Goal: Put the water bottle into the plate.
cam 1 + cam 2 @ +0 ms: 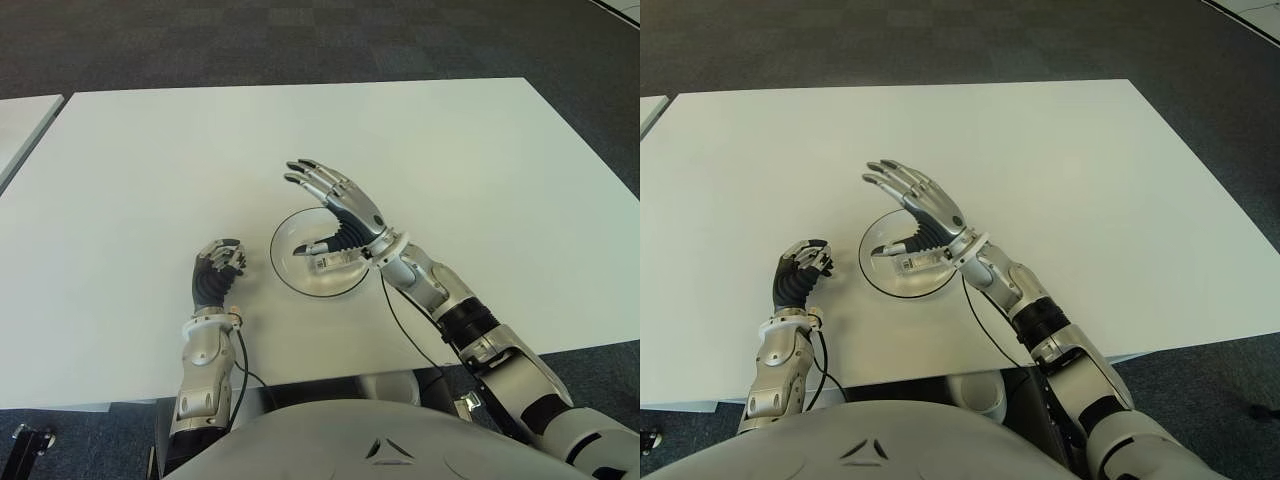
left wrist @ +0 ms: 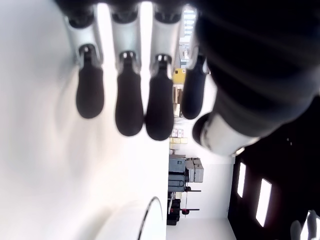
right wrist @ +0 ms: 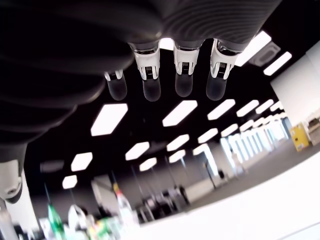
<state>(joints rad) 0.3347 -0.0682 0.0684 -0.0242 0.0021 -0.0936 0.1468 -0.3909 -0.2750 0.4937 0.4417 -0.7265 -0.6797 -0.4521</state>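
Now: bottle [image 1: 330, 262] laid in plate [image 1: 285, 268] | right robot hand [image 1: 335, 205] spread above, nothing held | left robot hand [image 1: 218, 268] curled, empty, beside plate

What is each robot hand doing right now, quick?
Left robot hand: curled shut, holding nothing.
Right robot hand: fingers spread open above the plate, holding nothing.

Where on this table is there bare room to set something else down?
Almost all of the table is bare: the whole far half, the left side beyond the left hand, and the right side past the right hand. It is crowded only near the front, where the plate holds the bottle under that open hand.
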